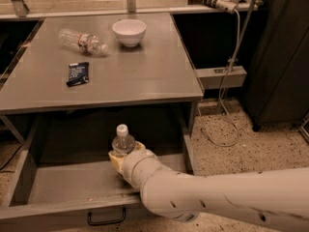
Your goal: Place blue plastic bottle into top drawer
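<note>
The blue plastic bottle (122, 139) stands upright inside the open top drawer (58, 185), its white cap up and its lower part hidden by my gripper. My gripper (124, 159), on a thick white arm coming from the lower right, is opening around the bottle's body near the drawer's middle. The drawer is pulled out under the grey table (125, 76), with its small black handle (105, 220) at the front.
On the table lie a clear bottle with a red-marked label (82, 40), a white bowl (129, 32) and a dark packet (77, 74). A dark cabinet (285, 57) stands at the right, with cables (227, 100) hanging beside the table.
</note>
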Controlling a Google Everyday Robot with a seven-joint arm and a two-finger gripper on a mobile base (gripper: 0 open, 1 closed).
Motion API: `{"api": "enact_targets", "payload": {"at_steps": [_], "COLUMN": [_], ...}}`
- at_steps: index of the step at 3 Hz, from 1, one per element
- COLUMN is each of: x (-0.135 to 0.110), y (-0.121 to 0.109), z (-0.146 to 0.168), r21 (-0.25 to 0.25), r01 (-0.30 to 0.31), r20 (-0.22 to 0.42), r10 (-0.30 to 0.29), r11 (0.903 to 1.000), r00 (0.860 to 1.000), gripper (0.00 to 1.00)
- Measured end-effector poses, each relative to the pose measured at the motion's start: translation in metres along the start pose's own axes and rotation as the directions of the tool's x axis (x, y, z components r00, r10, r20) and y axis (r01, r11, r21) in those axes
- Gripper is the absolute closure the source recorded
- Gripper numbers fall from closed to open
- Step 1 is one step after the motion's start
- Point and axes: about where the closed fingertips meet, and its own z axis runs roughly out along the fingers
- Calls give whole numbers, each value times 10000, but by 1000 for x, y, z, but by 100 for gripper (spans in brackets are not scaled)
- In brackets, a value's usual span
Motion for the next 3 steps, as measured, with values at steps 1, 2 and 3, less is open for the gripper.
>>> {"api": "enact_targets", "payload": {"at_steps": [1, 2, 3], "x": [0, 0, 0], "y": [0, 0, 0], "z": [0, 0, 0], "r21": [0, 0, 0], "r01": [0, 0, 0], "r20": [0, 0, 0], "r10": [0, 0, 0], "r11": [10000, 10000, 10000], "r00": [10000, 10000, 10000], "gripper": [12, 0, 0]}}
